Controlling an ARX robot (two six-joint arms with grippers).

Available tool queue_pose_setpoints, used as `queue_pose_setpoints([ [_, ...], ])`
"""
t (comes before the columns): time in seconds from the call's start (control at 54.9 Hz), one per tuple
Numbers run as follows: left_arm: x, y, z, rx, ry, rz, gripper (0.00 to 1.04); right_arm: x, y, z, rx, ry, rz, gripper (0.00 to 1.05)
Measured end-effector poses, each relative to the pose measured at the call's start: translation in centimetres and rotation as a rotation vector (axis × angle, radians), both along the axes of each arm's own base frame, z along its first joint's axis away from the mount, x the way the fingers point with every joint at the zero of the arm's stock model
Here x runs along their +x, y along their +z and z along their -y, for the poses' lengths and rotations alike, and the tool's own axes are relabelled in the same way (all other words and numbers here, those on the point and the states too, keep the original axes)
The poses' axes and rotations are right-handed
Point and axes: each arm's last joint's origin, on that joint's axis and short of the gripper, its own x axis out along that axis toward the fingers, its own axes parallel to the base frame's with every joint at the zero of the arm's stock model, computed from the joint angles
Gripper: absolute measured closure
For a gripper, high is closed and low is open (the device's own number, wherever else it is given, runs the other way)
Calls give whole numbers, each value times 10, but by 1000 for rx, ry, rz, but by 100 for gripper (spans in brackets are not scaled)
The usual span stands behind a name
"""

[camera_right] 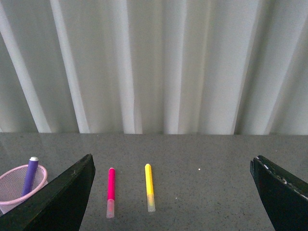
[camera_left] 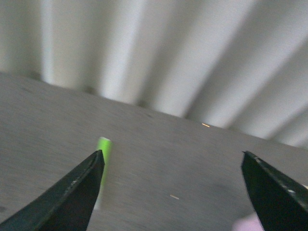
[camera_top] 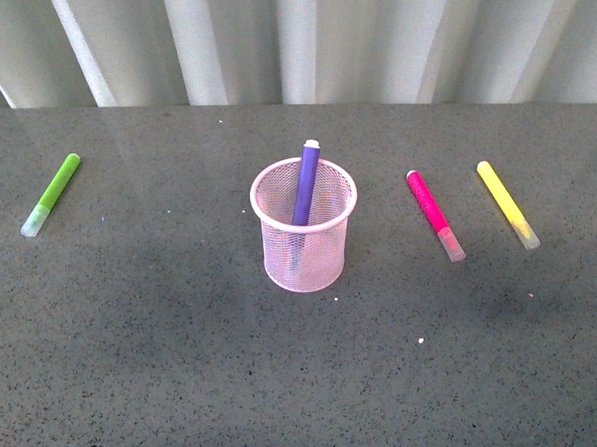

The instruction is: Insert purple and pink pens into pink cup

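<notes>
Left gripper (camera_left: 172, 155): jaws spread wide, empty.
Right gripper (camera_right: 173, 157): jaws spread wide, empty.
Pale pink round wire-mesh cup (camera_top: 325, 254): upright, centre of the grey speckled tabletop (camera_top: 186, 370). Deep purple marker pen (camera_top: 306, 178) leans inside it.
Magenta-pink marker pen (camera_top: 434, 214): flat on the tabletop, right of the cup and apart from it.
Yellow marker pen (camera_top: 507, 205): further right.
Lime-green marker pen (camera_top: 52, 194): far left.
White pleated curtain (camera_top: 369, 40): behind.

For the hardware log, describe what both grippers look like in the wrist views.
The left gripper and right gripper each show two matte black jaws, wedge-shaped and tapering to points. Pale scuffs speckle their edges. No cables, markings or arm links are visible, and the front view shows neither arm.
</notes>
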Motion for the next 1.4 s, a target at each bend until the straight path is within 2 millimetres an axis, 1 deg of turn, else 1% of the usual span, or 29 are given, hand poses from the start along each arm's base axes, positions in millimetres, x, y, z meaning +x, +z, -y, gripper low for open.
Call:
queue_pose_setpoints([
  [0.036,-8,-4,-1,81,81,51,26,0,0,0,0,0,0,7],
  [0.091,-17,-6,0,132,104,85,33,0,0,0,0,0,0,7],
  [0.146,-27,-4,7,181,102,112,44,0,0,0,0,0,0,7],
  [0.164,-29,-4,8,184,101,116,46,0,0,0,0,0,0,7],
  [0.255,-41,-1,16,215,102,139,62,0,0,0,0,0,0,7],
  [0.273,-43,-1,17,218,102,139,64,0,0,0,0,0,0,7],
  [0.31,-48,-1,21,223,102,137,71,0,0,0,0,0,0,7],
  [0.438,-61,-3,29,229,93,127,90,0,0,0,0,0,0,7],
  [0.474,-65,-3,31,232,95,129,98,0,0,0,0,0,0,7],
  [0.51,-68,-2,32,231,100,130,101,0,0,0,0,0,0,7],
  [0.766,-90,-1,42,240,92,132,101,0,0,0,0,0,0,7],
  [0.839,-95,-1,48,243,120,129,101,0,0,0,0,0,0,7],
  [0.948,-102,-1,54,242,94,134,101,0,0,0,0,0,0,7],
  [1.076,-111,1,54,242,93,140,101,0,0,0,0,0,0,7],
  [1.404,-123,5,54,241,96,155,101,0,0,0,0,0,0,7],
])
